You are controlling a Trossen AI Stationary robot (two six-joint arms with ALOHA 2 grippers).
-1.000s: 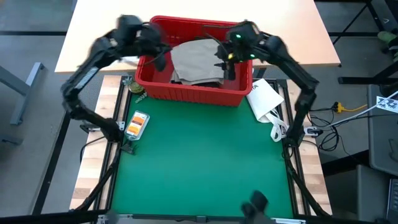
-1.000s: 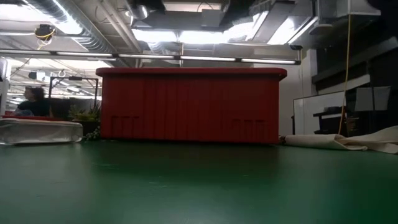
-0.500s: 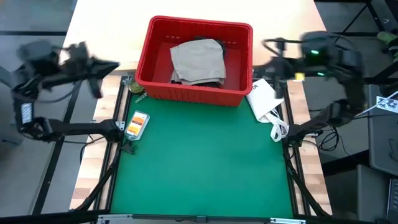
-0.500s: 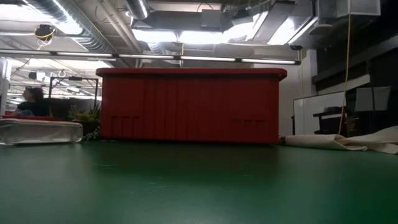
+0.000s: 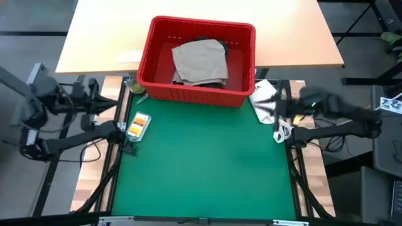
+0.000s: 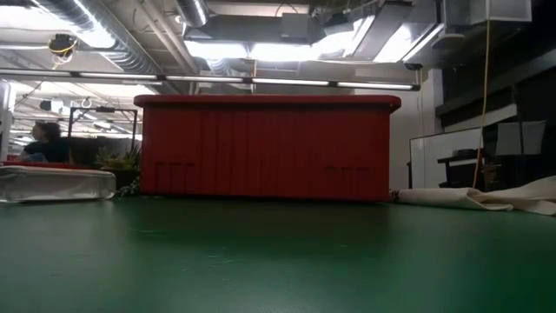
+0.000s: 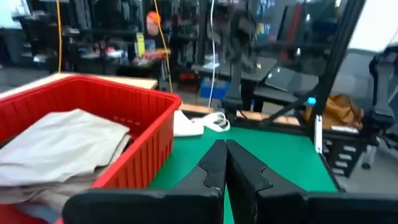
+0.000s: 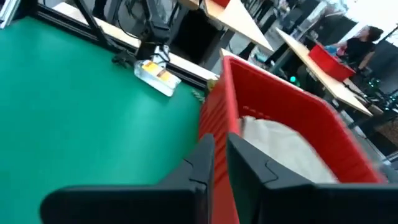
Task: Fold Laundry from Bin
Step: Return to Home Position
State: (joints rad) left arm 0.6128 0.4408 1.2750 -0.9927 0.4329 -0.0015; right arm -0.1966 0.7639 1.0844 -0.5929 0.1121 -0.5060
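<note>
The green mat (image 5: 201, 169) carries the red bin (image 5: 191, 93) at its far edge, with the laundry (image 5: 200, 61) folded inside, a tan piece on top. Folding looks finished. The left gripper (image 7: 225, 163) and right gripper (image 8: 219, 155) hang over the table's side edges, fingers clenched on nothing, so the next move is only settling both arms home. The orange-labelled packet (image 5: 139, 123) shows no legible writing.

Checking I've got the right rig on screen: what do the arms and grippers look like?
Both arms are dark, slim and jointed. The left arm sits left of the table, the right arm right of it, showing a faint green light. The left gripper and right gripper each have two black, angular fingers tapering to narrow tips.
</note>
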